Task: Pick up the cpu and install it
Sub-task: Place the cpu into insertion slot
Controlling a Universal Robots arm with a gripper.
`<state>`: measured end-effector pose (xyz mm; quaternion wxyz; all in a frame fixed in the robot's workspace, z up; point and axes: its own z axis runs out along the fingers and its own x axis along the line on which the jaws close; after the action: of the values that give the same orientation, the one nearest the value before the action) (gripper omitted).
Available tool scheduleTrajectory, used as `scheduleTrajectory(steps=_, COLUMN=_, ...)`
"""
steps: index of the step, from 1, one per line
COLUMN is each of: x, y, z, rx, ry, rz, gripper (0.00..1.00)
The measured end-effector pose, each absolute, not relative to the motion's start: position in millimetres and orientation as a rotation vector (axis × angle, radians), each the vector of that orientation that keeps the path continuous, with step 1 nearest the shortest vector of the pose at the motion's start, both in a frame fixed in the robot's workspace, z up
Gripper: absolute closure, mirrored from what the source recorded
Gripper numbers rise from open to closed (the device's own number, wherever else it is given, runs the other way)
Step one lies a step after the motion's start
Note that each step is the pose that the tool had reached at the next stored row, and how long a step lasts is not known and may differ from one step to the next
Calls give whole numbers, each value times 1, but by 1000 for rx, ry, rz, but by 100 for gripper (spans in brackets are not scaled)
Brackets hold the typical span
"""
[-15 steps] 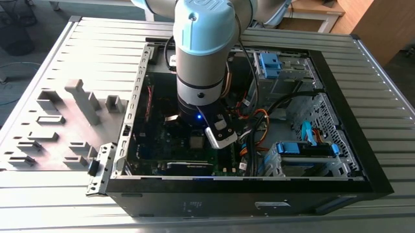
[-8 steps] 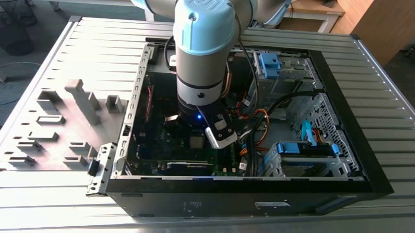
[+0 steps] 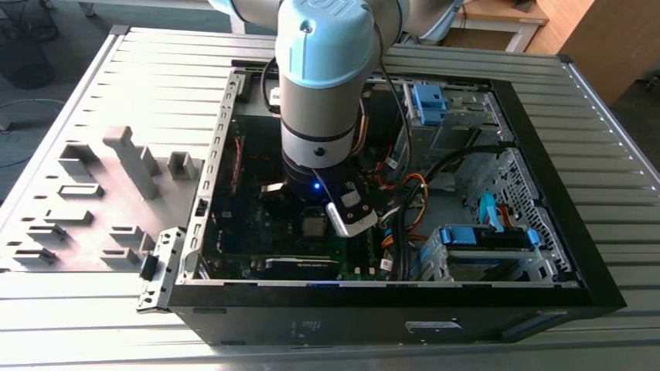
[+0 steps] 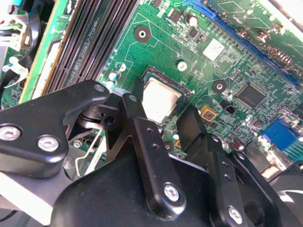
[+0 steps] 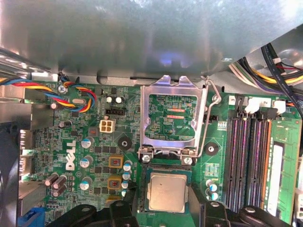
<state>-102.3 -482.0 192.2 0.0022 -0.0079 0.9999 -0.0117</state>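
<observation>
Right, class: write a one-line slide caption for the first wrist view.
Open gripper straddles the cpu lying in its socket, the hinged frame standing open.

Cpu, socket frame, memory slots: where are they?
cpu [image 5: 166, 193]: first wrist view, middle of silver top.
socket frame [image 5: 146, 118]: first wrist view, its metal rim.
memory slots [image 5: 238, 156]: first wrist view, one slot's middle.

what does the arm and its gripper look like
The arm is a thick grey tube with pale blue joint caps, ending in a black wrist with a small blue light and a white block. The gripper is matte black, built of angular bars held by silver screws.
</observation>
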Motion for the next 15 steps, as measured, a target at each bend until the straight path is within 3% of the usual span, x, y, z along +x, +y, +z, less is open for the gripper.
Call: scheduleTrajectory(steps=15, x=-103, y=-482, z=192, rx=-25, ry=3137, rz=-36, gripper=45)
